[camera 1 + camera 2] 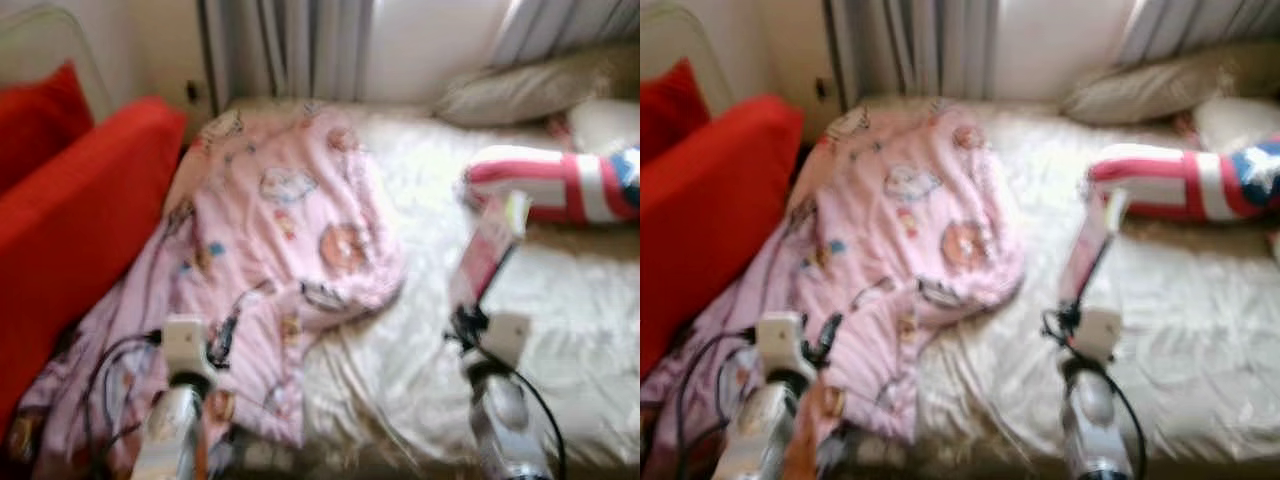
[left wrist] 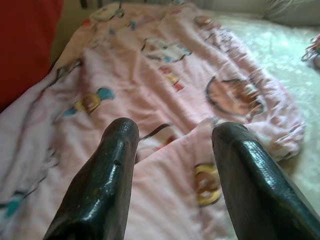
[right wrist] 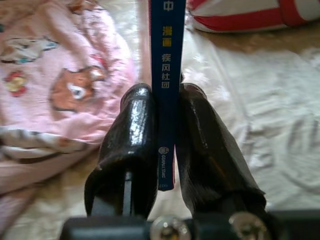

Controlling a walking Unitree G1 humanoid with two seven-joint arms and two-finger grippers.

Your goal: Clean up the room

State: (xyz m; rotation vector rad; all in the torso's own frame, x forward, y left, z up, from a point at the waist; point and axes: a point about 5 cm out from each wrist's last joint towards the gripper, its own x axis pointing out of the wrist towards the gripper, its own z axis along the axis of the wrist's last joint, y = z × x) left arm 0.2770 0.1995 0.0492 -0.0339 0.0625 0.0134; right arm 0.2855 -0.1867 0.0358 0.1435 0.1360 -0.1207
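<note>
Your right gripper (image 3: 167,130) has its two black fingers (image 3: 132,145) pressed against either side of a thin book (image 3: 167,55) with a dark blue spine bearing yellow and white characters — the book stands on edge between them, its pink cover (image 1: 480,255) rising above the wrist in the head views. It is held over the cream bedsheet (image 1: 560,330), near a red-and-white striped cushion (image 1: 560,185) with a blue patch at its far end.

Your left gripper (image 2: 170,165) is low at the near side of the bed, fingers (image 2: 107,175) spread wide with nothing between them, pointing across a pink blanket (image 1: 280,240) printed with cartoon animals. The blanket lies rumpled over the left half of the bed and spills over the near edge.

To your left you have a red sofa (image 1: 70,230) just beside the bed, with a red cushion (image 1: 35,115) behind it. At the head of the bed lies a grey pillow (image 1: 530,90), with grey curtains (image 1: 290,45) hanging behind — the head views are blurred, so finer detail is lost.
</note>
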